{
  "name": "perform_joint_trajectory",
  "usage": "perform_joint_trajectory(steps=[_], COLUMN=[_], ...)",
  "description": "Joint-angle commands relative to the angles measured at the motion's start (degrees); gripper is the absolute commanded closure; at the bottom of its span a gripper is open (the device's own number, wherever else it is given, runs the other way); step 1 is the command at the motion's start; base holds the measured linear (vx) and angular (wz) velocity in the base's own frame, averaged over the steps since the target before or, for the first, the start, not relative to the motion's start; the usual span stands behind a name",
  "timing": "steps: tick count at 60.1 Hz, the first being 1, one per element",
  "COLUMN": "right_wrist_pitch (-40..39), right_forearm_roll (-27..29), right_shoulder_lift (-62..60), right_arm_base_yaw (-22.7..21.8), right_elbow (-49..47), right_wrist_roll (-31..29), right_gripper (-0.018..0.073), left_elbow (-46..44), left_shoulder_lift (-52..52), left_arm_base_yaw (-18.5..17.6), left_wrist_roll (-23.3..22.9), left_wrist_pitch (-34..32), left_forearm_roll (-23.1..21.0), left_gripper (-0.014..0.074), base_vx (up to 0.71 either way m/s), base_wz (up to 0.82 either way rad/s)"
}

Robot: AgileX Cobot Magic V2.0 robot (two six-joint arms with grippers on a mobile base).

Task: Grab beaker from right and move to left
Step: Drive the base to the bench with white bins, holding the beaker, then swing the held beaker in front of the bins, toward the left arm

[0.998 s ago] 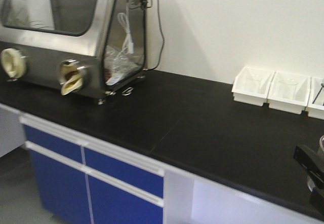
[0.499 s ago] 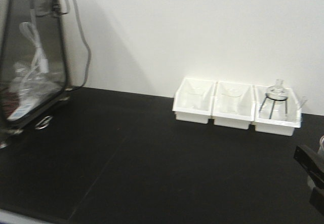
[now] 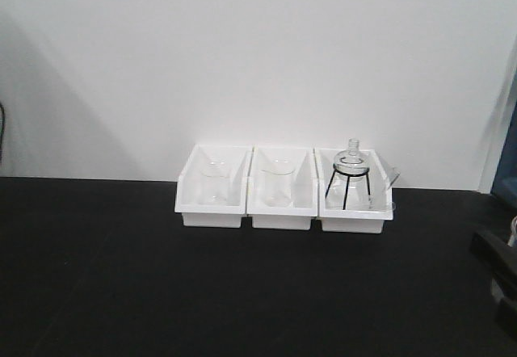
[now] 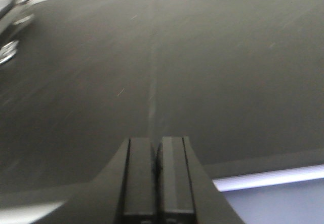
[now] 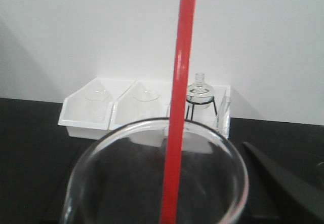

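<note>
The beaker (image 5: 114, 183) is clear glass and fills the bottom of the right wrist view, its round rim close to the camera. A long red spoon (image 5: 179, 82) stands up out of it. One dark finger (image 5: 283, 183) of my right gripper lies just right of the glass; the other finger is hidden behind it. In the front view my right gripper (image 3: 502, 286) shows as dark parts at the far right edge, above the black counter (image 3: 161, 292). My left gripper (image 4: 157, 150) hangs over bare counter, fingers pressed together, holding nothing.
Three white trays (image 3: 212, 216) stand in a row against the back wall. Two hold spoonless beakers (image 3: 276, 181); the right one holds a round flask on a black tripod (image 3: 350, 163). The counter's front edge (image 4: 263, 178) runs below my left gripper. A metal foot (image 4: 9, 51) shows top left.
The front view has swung right: the steel glove box and blue drawers have left the frame and the trays now sit at its centre. My right gripper keeps its place at the right edge.
</note>
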Motion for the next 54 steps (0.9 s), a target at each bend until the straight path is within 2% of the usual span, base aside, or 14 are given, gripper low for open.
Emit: perform_joint_trajectory(steps=[1, 22, 54], right_wrist_pitch=[-1.15, -1.15, -1.41], right_forearm_roll=[-0.48, -0.48, -0.48], right_shoulder_lift=[-0.41, -0.41, -0.41], right_arm_base_yaw=[0.06, 0.06, 0.06], right_elbow=[-1.91, -1.91, -1.91], right_wrist_roll=[-0.23, -0.23, -0.23], right_gripper=[0.0564, 0.0564, 0.0564], left_elbow=[1.06, 1.06, 1.06], left_shoulder_lift=[-0.36, -0.36, -0.36], left_arm_base_yaw=[-0.36, -0.36, -0.36], left_wrist_roll=[-0.06, -0.06, -0.06], left_wrist_pitch=[-4.38, -4.38, -4.38], left_forearm_roll=[0.01, 0.01, 0.01], left_gripper=[0.0603, 0.0603, 0.0603], base_vx=[0.2, 0.12, 0.01], base_wz=[-0.36, -0.24, -0.02])
